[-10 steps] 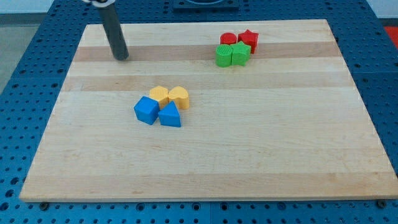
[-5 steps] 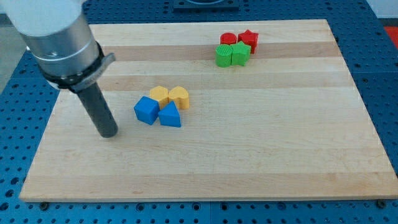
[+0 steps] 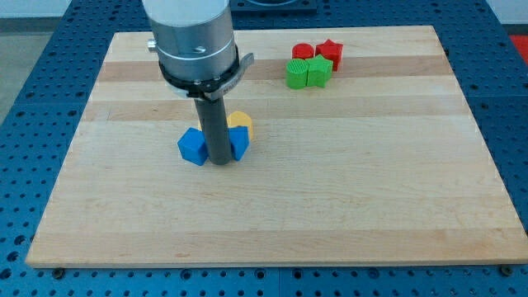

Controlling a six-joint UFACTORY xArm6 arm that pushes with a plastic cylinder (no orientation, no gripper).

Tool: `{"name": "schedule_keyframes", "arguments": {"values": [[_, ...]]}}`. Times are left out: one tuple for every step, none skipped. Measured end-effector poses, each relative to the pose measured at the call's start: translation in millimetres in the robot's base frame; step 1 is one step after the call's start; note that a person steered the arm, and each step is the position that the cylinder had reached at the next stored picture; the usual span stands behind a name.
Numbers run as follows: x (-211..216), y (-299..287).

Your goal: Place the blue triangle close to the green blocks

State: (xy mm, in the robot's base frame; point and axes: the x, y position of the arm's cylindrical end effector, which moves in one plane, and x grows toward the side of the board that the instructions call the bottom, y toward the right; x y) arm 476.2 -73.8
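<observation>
In the single camera view, the arm comes down from the view's top as a wide grey metal cylinder (image 3: 195, 37) that narrows into a straight dark rod. The rod stands nearly upright, and my tip (image 3: 221, 162) rests on the light wooden table (image 3: 346, 181), planted in front of the cluster of blocks left of centre. There is no claw on this arm, so nothing is clenched or released; the rod alone touches the scene.

The rod hides only the left part of the blue triangle block (image 3: 239, 143), most of which shows at 3 o'clock from the rod. The blue cube-like block (image 3: 192, 146) sits at 9 o'clock from the tip, just beside it. A yellow block (image 3: 242, 121) peeks out at 1 o'clock.

Well apart, toward 1 o'clock, two green blocks (image 3: 308, 73) sit side by side, touching two red blocks (image 3: 318, 53) just behind them.

The table lies on a blue perforated surface (image 3: 33, 74).
</observation>
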Motion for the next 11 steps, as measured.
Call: {"name": "schedule_keyframes", "arguments": {"values": [[-0.5,30.1],[-6.8,56.1],[-23.4,62.9],[-33.6,62.0],[-33.9,61.4],[-33.9,50.8],[-33.9,34.8],[-41.7,25.5],[-58.6,24.3],[-61.8,32.1],[-66.0,50.6]]}}
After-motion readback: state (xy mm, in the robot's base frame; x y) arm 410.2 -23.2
